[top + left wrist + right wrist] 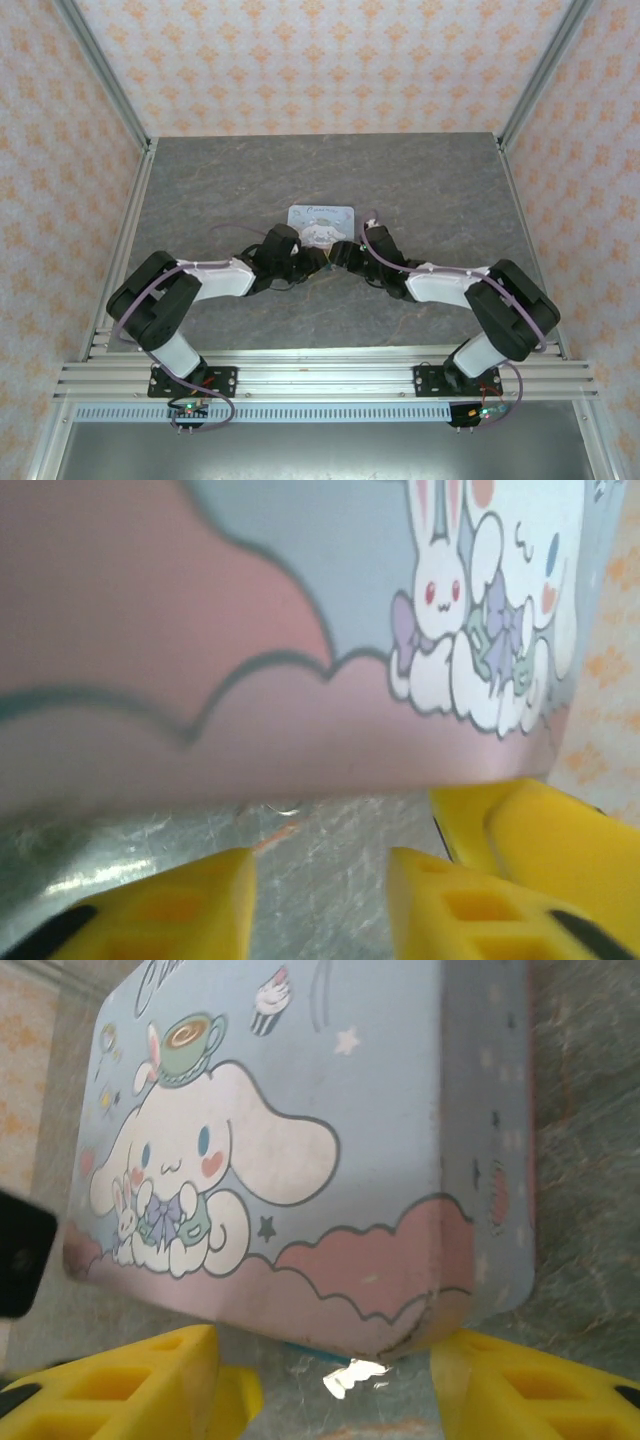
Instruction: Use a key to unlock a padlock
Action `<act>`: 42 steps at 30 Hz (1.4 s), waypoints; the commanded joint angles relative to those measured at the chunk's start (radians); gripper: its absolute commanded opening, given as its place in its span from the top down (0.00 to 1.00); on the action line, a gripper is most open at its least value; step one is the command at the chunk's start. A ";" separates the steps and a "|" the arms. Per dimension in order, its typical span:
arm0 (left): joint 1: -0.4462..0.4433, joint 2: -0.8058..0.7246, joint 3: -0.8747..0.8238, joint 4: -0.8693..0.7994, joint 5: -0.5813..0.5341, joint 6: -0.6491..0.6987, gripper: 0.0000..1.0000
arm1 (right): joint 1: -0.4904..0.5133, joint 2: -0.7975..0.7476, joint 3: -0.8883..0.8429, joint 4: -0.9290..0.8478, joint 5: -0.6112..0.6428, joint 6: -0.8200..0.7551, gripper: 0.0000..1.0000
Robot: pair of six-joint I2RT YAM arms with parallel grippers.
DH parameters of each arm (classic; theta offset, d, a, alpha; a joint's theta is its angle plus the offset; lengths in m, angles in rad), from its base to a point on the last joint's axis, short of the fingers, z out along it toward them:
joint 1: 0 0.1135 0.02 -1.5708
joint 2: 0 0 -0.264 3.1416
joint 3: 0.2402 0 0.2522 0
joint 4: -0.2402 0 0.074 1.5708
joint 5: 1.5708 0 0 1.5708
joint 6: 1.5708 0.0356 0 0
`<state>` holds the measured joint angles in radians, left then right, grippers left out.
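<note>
Both claws stood apart, with nothing between their yellow foam fingers. Seen from above, the left gripper [316, 262] and right gripper [343, 254] were nose to nose at the near edge of the pastel blue-and-pink rectangular tin box [322, 218] printed with a cartoon dog. The tin lay flat on the grey marbled tabletop [440, 190].

In the left wrist view, the left gripper [320, 910] hung low and close to the tin's pink near border [200, 630], its fingers [200, 905] spread over bare table.

In the right wrist view, the right gripper [330, 1400] straddled the tin's near edge, a finger [130, 1380] out to either side. A thin blue-teal sliver, seemingly the tiny padlock [300, 1348], sat tucked just under that edge, between the fingers and touching neither. A bright glint [355, 1375] lay just beside it. The key was too small to pick out.
</note>
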<state>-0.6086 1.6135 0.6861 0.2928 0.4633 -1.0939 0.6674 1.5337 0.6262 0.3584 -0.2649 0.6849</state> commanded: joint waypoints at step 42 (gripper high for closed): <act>0.278 -0.143 0.316 -0.543 -0.118 0.388 0.00 | -0.097 0.161 0.135 -0.059 -0.179 -0.264 0.49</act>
<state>-0.3466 1.4540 0.9684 -0.2321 0.3111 -0.7307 0.5606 1.6707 0.7223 0.3431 -0.4461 0.4923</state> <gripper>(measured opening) 0.997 0.513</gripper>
